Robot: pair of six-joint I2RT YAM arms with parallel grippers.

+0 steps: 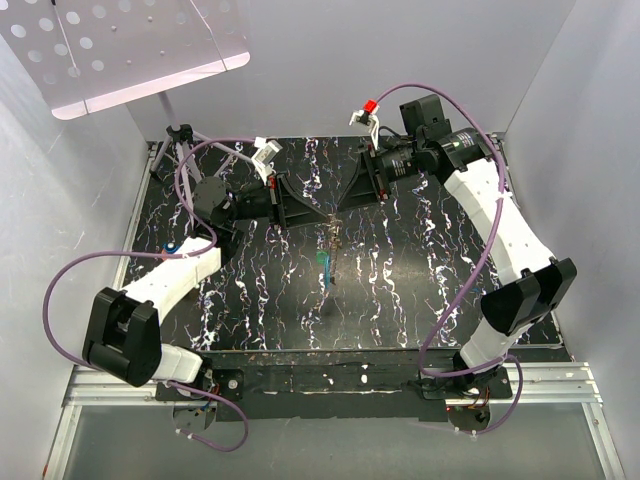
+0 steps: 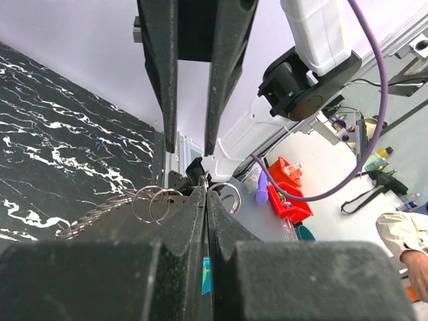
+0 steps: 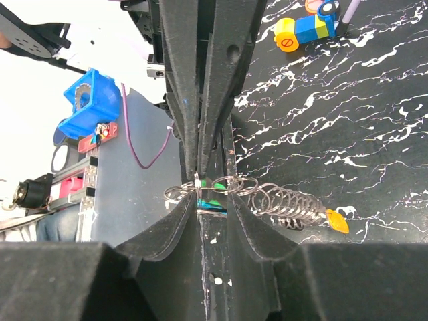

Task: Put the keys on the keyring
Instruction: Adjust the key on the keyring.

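"Where is the keyring (image 3: 235, 184) sitting?"

"It's hanging above the worktop (image 1: 430, 290), between both hands. The left hand (image 2: 204, 192) is pinching it tight and the right hand is partly open around it, with the teal key (image 1: 324, 263) dangling below."

"And the trick now?"

"One hand should be gripping firmly while the other is easing the coil open, I think."

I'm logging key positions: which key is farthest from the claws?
The yellow-orange key, out at the far end of the string of rings. The green key hangs below the tips of the left claw and right claw.
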